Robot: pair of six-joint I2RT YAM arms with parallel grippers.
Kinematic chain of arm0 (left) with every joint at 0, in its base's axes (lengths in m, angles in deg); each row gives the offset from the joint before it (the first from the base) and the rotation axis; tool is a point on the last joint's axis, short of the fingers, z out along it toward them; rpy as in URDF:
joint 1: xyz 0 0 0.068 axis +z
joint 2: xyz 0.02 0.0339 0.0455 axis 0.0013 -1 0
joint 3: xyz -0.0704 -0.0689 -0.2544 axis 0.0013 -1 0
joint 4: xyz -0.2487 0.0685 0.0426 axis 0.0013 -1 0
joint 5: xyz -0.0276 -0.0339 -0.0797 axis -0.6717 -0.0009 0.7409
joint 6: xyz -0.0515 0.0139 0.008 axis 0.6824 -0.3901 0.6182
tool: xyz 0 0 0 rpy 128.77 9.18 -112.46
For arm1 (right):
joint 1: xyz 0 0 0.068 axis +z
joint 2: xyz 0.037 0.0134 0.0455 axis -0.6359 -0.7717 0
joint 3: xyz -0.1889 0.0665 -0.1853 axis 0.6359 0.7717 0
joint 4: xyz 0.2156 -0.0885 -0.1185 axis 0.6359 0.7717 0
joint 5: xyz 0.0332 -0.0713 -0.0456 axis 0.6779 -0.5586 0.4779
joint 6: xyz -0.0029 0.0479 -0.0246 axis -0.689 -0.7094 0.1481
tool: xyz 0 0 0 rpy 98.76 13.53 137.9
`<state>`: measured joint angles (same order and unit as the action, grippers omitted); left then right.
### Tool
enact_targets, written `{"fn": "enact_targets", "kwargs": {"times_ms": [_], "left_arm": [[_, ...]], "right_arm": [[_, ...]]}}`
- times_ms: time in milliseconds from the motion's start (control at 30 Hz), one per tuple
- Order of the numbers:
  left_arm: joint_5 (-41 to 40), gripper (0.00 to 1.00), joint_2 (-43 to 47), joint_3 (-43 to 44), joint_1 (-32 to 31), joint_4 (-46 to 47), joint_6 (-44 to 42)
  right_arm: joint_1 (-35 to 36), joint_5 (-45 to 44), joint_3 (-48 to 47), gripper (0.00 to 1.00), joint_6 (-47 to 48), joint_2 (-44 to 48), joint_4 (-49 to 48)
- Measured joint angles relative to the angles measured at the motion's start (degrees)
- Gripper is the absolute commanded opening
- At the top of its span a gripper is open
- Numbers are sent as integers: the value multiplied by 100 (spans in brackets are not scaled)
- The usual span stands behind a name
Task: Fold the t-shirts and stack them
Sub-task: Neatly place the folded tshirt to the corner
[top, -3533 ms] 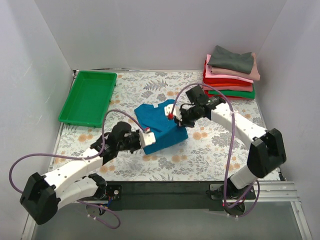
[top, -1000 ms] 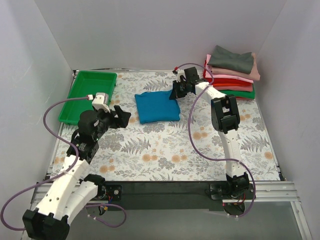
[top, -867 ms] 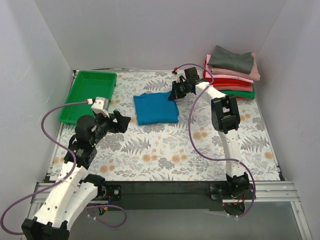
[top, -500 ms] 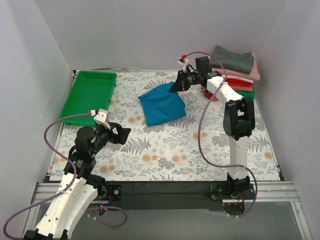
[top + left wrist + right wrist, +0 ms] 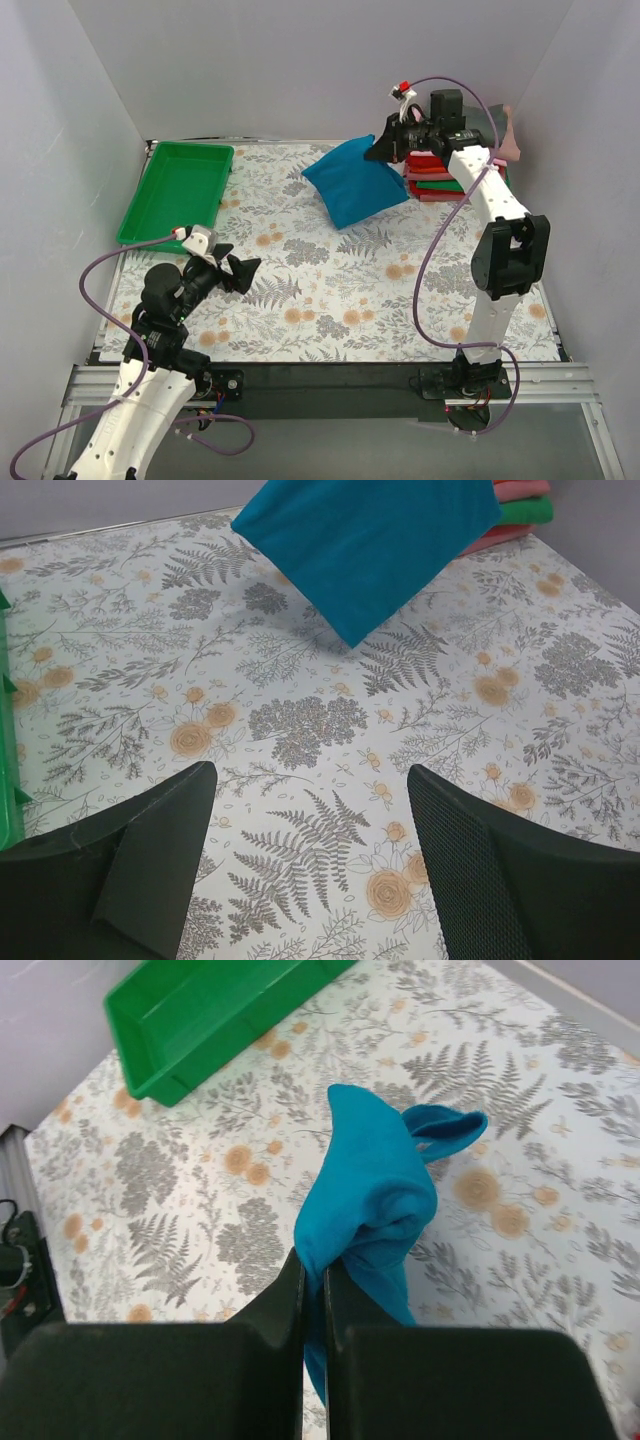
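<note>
Right pincer [image 5: 386,150]: clamped on a bunched edge of the teal-blue t-shirt [image 5: 357,190], just beside the stack of folded t-shirts [image 5: 432,182] on its tray-facing side.
Teal-blue t-shirt: folded and hanging tilted from that grip, one corner pointing down. It is lifted off the worktop [image 5: 330,290], with its shadow on the floral cover below, and its right corner just reaches the stack's left side in the top view.
Stack edges: red and green layers show under the right arm. The upper layers are mostly hidden behind it.
Left pincer [image 5: 310,775]: jaws spread wide and holding nothing, well away from the stack, near the green tray.
Green tray [image 5: 137,196]: far from the stack, against the opposite side wall.
Open room: bare worktop lies between the left pincer and the stack.
</note>
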<state>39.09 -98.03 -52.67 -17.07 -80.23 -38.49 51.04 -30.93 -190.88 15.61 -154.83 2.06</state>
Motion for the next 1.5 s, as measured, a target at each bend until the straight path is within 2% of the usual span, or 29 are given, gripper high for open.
{"fn": "enact_targets", "kwargs": {"times_ms": [233,600,1000,1267,1500], "left_arm": [[111,77,-2,-79,-44,2,-22],[293,77,-98,-79,-66,13,-48],[538,78,-264,-79,-66,37,-90],[713,79,-297,-79,-66,83,-94],[754,79,-334,-79,-66,94,-111]], "right_arm": [[-280,-584,-468,1,337,28,323],[-754,-977,-1561,1,431,22,409],[-1322,-1480,-2667,1,-127,-81,-297],[-1497,-2258,-2922,1,-310,-293,-920],[-1497,-2533,-2920,1,-317,-662,-1110]]}}
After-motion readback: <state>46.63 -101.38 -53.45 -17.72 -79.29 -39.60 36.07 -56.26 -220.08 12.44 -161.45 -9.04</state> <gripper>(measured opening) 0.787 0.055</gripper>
